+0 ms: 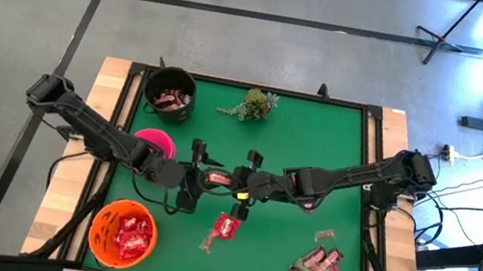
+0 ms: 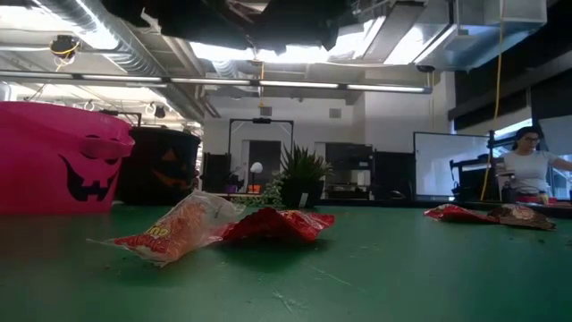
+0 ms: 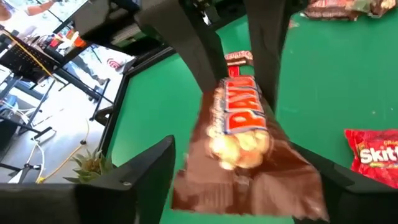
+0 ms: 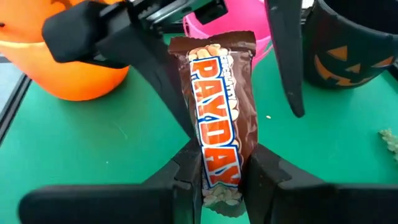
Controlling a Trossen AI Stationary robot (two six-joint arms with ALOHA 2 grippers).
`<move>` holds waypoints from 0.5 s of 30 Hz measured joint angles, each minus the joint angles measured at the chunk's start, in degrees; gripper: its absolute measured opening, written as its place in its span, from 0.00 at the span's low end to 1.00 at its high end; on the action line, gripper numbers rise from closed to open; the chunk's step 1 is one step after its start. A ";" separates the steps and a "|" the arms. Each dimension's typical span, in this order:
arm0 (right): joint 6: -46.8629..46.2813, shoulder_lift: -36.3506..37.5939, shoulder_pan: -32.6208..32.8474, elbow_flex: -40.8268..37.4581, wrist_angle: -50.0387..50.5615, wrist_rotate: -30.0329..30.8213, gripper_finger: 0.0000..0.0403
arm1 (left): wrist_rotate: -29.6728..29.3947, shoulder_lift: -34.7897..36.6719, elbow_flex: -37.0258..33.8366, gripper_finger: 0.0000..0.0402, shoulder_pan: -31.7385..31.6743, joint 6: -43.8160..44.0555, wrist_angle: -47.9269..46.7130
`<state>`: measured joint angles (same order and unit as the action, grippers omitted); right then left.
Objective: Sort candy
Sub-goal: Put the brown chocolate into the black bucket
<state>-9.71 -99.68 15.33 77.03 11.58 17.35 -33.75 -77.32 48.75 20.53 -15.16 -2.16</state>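
Payday bar point(image 4: 221, 118) pinched in right hand point(image 4: 221, 180) (left hand point(image 3: 205, 180) agape).

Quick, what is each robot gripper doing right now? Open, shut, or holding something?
Left gripper: open, its fingers on either side of the candy bar but not squeezing it.
Right gripper: shut on the candy bar, holding it above the table.

Lab: exposed ceiling ducts point(image 2: 107, 45), tripods point(image 1: 451, 37), cables point(image 1: 481, 159).

payday bar point(image 4: 222, 118): we see glossy brown wrapper
table top point(image 1: 317, 148): matt green cloth
orange bowl point(image 1: 100, 230): smooth plastic
table edge point(image 1: 107, 95): pale wood
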 joint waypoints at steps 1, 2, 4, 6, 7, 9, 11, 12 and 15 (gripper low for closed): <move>0.03 0.00 0.00 0.00 0.05 -0.08 0.20 | 0.02 0.02 0.00 0.61 0.00 0.01 0.39; 0.23 0.00 0.00 0.00 0.19 -0.07 0.20 | 0.05 0.02 0.00 0.58 0.03 0.00 0.69; 0.88 0.00 0.00 0.00 0.27 -0.03 0.20 | 0.39 0.02 -0.01 0.52 0.32 -0.05 1.39; 1.10 0.00 0.02 0.06 0.27 -0.05 0.20 | 0.84 0.02 -0.04 0.46 0.59 -0.40 2.00; 1.13 0.01 0.02 0.07 0.27 -0.05 0.20 | 1.19 0.02 -0.07 0.44 0.63 -0.41 2.11; 1.16 0.02 0.07 0.07 0.30 -0.04 0.20 | 1.74 0.02 -0.07 0.39 0.63 -0.41 2.11; 1.17 0.02 0.07 0.07 0.30 -0.05 0.20 | 1.89 0.00 -0.07 0.34 0.76 -0.43 2.13; 1.17 0.02 0.07 0.09 0.32 -0.03 0.20 | 1.88 0.02 -0.07 0.32 0.89 -0.43 2.16; 1.19 0.04 0.07 0.09 0.35 -0.10 0.20 | 1.95 0.00 -0.07 0.26 1.01 -0.46 2.24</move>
<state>-8.51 -99.63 15.40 77.12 11.93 17.26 -31.80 -77.32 48.69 21.54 -15.62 0.08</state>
